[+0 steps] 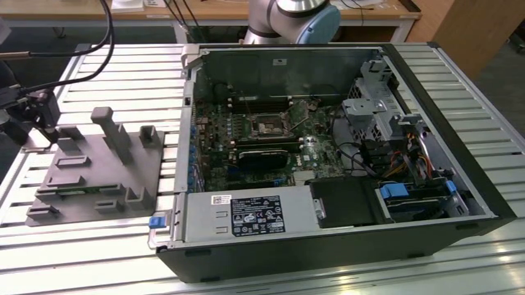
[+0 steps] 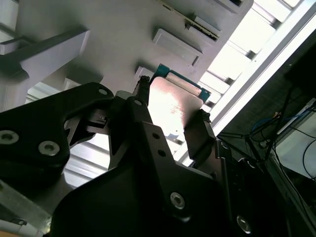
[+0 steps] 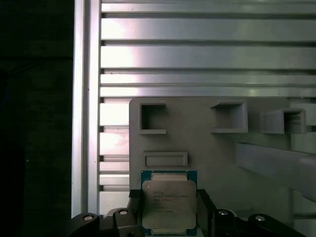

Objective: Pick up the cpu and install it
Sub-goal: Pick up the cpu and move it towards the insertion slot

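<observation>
The cpu [image 3: 168, 205] is a flat square chip with a silver-grey metal top and a green rim. It sits between the two dark fingers [image 3: 203, 206] of my gripper [image 3: 169, 208], which is shut on its opposite edges. It hangs above the grey plastic tray [image 3: 197, 143], near the tray edge that faces away from the computer case. In the second wrist view the cpu [image 2: 173, 106] shines between the fingers [image 2: 197, 138], well clear of the tray [image 2: 98, 19] behind it. The motherboard socket [image 1: 269, 128] lies open inside the case.
The open computer case [image 1: 426, 110] lies on a slatted metal table [image 1: 115, 67], with the tray [image 1: 82, 178] at the exterior view's left. Upright blocks [image 1: 110, 132] stand on the tray. Cables and a drive cage [image 1: 369, 117] crowd the case's right side.
</observation>
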Action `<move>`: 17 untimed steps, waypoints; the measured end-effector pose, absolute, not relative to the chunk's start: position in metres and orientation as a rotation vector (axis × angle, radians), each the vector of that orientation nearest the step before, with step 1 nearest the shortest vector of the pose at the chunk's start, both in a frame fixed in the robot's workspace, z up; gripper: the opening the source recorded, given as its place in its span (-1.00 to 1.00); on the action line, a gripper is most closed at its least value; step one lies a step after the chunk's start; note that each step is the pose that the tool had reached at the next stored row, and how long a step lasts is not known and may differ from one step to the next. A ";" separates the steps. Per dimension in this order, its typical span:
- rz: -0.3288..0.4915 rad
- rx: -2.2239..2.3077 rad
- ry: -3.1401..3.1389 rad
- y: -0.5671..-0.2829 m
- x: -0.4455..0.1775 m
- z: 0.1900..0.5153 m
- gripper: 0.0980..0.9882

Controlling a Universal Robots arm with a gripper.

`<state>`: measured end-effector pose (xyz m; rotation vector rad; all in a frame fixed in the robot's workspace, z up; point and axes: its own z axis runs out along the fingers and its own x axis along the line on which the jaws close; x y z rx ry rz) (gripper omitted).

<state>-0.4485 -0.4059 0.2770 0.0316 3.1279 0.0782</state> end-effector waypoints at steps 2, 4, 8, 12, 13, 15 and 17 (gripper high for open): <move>0.078 0.032 3.128 -0.406 -0.448 0.278 -0.02; 0.078 0.032 3.128 -0.406 -0.448 0.279 -0.02; 0.078 0.032 3.128 -0.405 -0.448 0.282 -0.02; 0.078 0.032 3.128 -0.405 -0.449 0.286 -0.02; 0.078 0.032 3.128 -0.405 -0.449 0.287 -0.02; 0.078 0.032 3.128 -0.405 -0.449 0.290 -0.02; 0.078 0.032 3.128 -0.405 -0.448 0.292 -0.02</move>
